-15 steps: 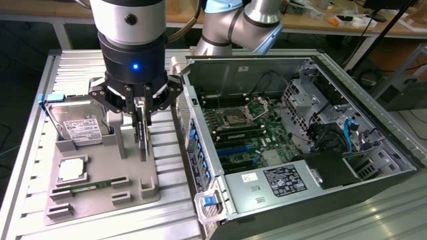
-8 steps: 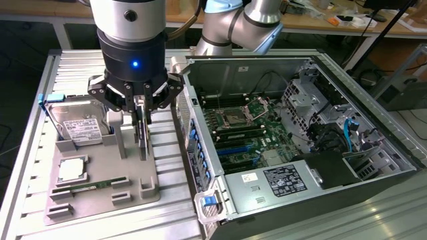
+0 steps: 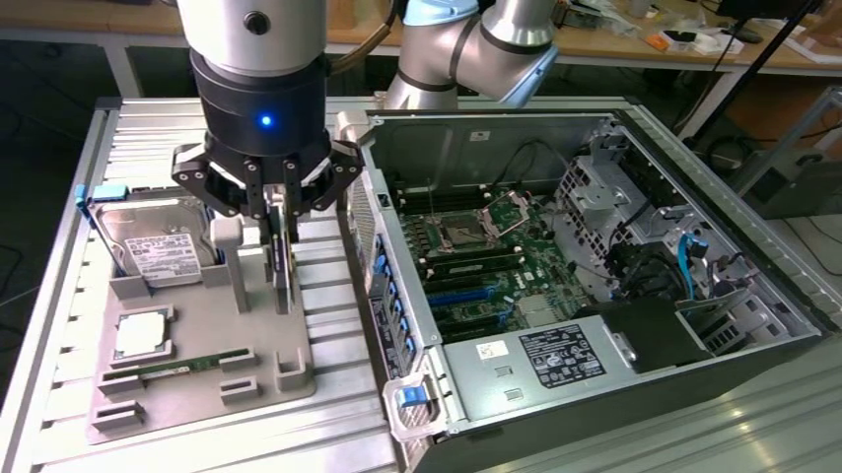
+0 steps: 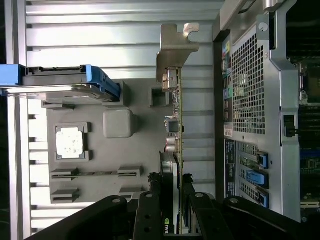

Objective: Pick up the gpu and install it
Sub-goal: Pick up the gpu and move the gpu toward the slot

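The gpu (image 3: 280, 261) stands on edge over the grey holder tray (image 3: 263, 394), to the exterior view's left of the open computer case (image 3: 593, 197). My gripper (image 3: 279, 212) comes down on it from above, its black fingers (image 3: 224, 192) closed on either side of the card. In the wrist view the gpu (image 4: 176, 125) appears edge-on, a thin green board with a black cooler, and its silver bracket (image 4: 175, 47) is at the far end. There the gripper (image 4: 172, 200) has its fingers (image 4: 149, 212) pressed against both faces of the card. Whether the card's lower edge still rests in the tray is unclear.
On the same tray lie a hard drive (image 3: 158, 241) in a blue caddy, a processor (image 3: 141, 335) and a narrow memory stick (image 3: 177, 367). Inside the case are the motherboard (image 3: 487, 266) and a power supply (image 3: 559, 360). The case's rear wall (image 4: 250, 100) stands close beside the card.
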Available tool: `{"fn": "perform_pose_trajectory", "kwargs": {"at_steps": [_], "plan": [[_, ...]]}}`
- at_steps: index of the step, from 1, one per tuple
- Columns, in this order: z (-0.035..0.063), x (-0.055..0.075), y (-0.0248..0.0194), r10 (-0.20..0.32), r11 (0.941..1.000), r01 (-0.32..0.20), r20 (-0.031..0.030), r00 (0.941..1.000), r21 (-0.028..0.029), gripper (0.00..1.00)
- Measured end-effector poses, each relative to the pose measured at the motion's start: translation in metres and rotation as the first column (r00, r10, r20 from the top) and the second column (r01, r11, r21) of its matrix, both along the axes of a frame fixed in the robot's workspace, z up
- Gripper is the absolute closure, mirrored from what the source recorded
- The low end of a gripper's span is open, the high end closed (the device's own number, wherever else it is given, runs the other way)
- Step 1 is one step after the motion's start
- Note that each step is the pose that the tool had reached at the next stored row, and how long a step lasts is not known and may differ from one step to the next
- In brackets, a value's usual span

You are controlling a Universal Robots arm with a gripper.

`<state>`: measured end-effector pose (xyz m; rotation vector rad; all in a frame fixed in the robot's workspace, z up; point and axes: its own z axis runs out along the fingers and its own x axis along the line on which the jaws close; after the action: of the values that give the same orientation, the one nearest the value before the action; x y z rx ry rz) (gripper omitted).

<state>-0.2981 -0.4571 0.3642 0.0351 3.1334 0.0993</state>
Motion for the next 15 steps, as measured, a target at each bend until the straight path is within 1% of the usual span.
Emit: {"fn": "perform_pose_trajectory", "kwargs": {"at_steps": [15], "plan": [[0.0064, 0.0000, 0.0000, 0.000, 1.0000, 0.000, 0.0000, 1.0000, 0.0000, 0.73]]}}
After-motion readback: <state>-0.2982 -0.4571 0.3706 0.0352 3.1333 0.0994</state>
